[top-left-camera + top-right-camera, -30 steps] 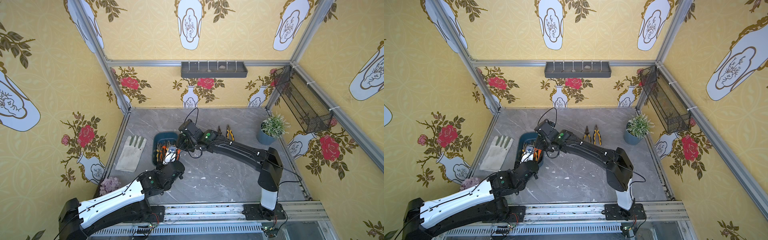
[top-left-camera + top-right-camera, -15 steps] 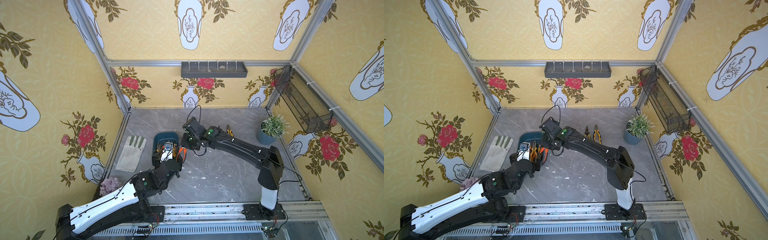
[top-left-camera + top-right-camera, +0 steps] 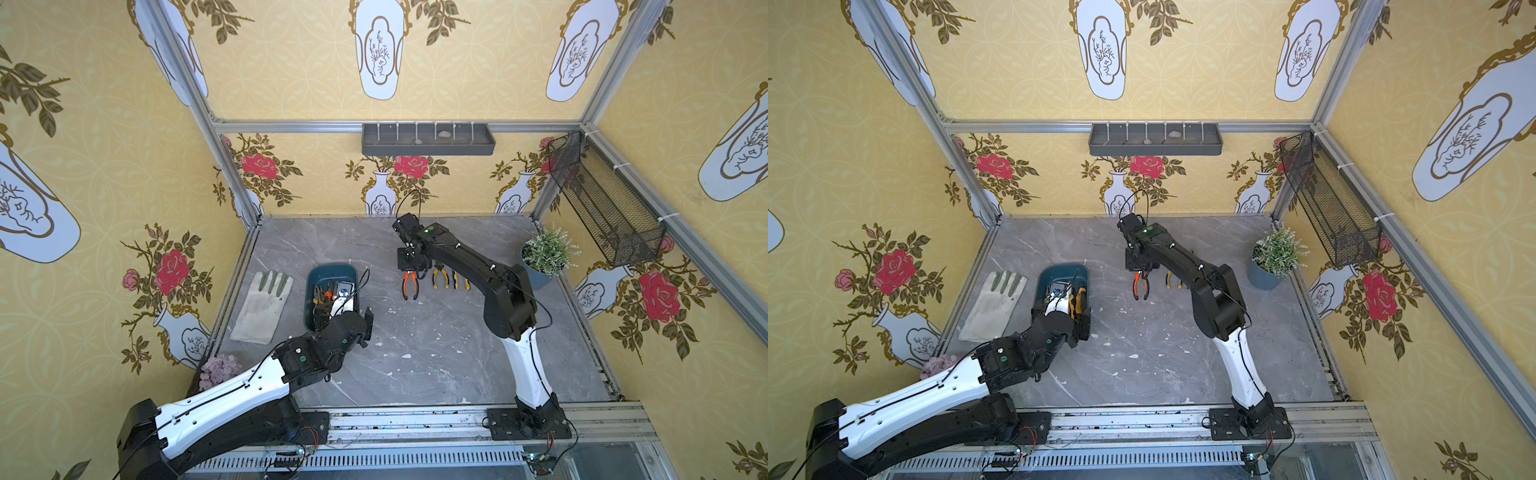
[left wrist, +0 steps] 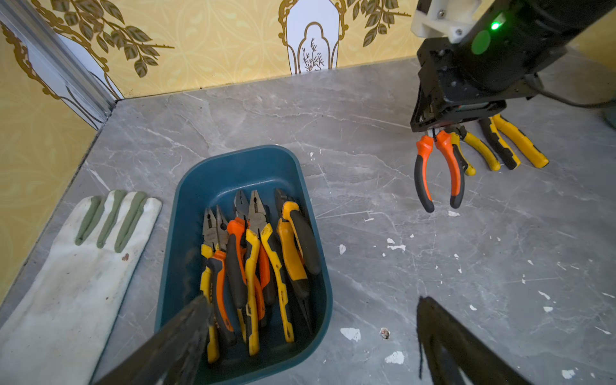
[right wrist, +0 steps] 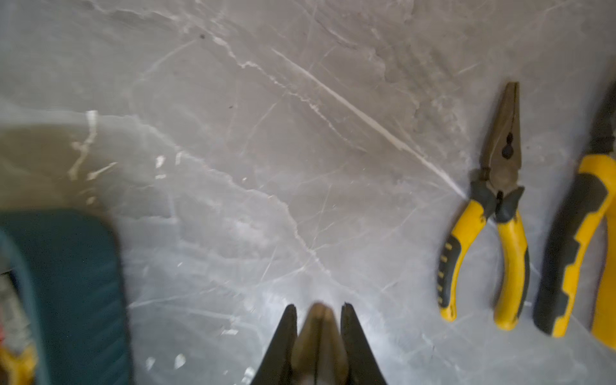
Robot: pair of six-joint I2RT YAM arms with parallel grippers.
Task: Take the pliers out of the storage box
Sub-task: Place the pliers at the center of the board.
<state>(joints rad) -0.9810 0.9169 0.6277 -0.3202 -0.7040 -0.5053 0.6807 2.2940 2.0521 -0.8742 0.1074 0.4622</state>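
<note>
The right gripper (image 4: 433, 130) is clamped on the nose of the orange-handled pliers (image 4: 438, 166), handles dangling over the table (image 4: 366, 266) beside 2 yellow pairs (image 4: 510, 143). The left gripper (image 4: 311, 306) gapes above the storage box (image 4: 213, 173), where the remaining pliers (image 4: 253, 253) lie packed. They look like rigid, weighty steel, with the rubbery handles the surest hold. The walls are low and a glove lies on the table alongside.

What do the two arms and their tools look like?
The left arm has a black lower link and a white upper link, the right arm a white lower link and a black upper link; both have thin black cables and green dots. The left tool and right tool have black, pointed fingers.
</note>
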